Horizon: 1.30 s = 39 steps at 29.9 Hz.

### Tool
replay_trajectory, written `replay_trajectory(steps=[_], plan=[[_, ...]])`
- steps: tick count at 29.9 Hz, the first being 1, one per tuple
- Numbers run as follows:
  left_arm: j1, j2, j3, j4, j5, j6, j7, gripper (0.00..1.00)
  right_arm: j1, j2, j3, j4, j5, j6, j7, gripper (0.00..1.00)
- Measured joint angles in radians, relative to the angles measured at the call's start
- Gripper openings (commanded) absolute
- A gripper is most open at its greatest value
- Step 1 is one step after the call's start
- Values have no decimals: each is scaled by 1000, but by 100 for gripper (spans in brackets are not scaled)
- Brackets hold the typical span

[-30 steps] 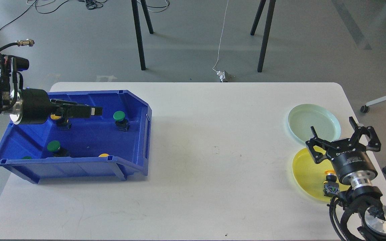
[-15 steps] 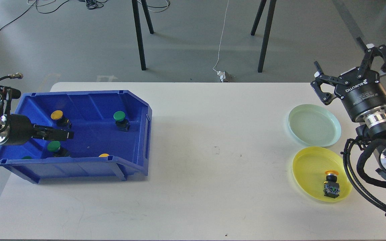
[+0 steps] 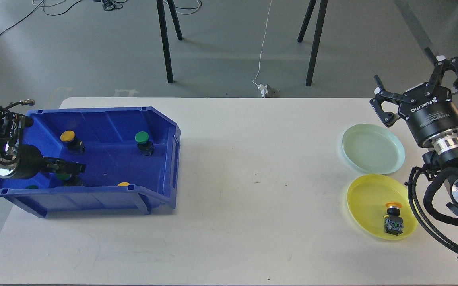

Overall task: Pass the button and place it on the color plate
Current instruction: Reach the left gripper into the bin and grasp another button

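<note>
One yellow-capped push button with a black body [image 3: 393, 216] is already seen lying in the shallow yellow plastic plate [image 3: 362, 200], so one delivery can be judged complete. The pale green plastic plate [image 3: 373, 148] beside it holds nothing. Both plates lie just below and to the inner side of the right gripper [image 3: 420, 89], which is raised above the table's far right corner with its two black fingers spread wide and nothing between them.

The remaining buttons are kept in the deep blue plastic bin [image 3: 157, 159] on the white table [image 3: 253, 178]. The left gripper [image 3: 72, 168] is reached low into the bin's near left part, directly over a green-capped button [image 3: 63, 177], whose cap is partly covered by the fingers. Whether the fingers are closed on that button cannot be told.

Beyond the left gripper's tip, a yellow-capped button [image 3: 68, 137] stands by the bin's far wall, and a second green-capped button [image 3: 142, 139] stands well off toward the bin's open end. Two more caps, one yellow [image 3: 123, 184] and one green [image 3: 32, 186], are only glimpsed behind the bin's near wall.

The task is judged early on: a green pick appears to be under way, with the pass to the right gripper and the placing on the matching plate not yet done.
</note>
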State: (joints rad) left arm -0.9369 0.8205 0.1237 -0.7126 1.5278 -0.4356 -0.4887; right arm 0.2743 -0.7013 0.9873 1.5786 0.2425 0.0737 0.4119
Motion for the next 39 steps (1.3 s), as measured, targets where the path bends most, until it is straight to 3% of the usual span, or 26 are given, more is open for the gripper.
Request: replay_trajectory(steps=[11, 20, 26, 29, 37, 39], plan=[[22, -12, 1, 19, 2, 2, 0, 89, -12, 0, 0, 2, 1, 1, 2, 99], [22, -20, 34, 46, 2, 2, 0, 69, -27, 0, 2, 2, 1, 14, 4, 99], [22, -27, 39, 57, 2, 4, 0, 65, -32, 0, 3, 2, 1, 15, 4, 99], [22, -27, 38, 58, 3, 4, 0, 59, -33, 0, 4, 1, 1, 15, 4, 99], [22, -29, 37, 58, 3, 5, 0, 14, -41, 0, 4, 1, 1, 15, 4, 99], [22, -29, 37, 58, 3, 5, 0, 7, -43, 0, 4, 1, 1, 15, 4, 99]])
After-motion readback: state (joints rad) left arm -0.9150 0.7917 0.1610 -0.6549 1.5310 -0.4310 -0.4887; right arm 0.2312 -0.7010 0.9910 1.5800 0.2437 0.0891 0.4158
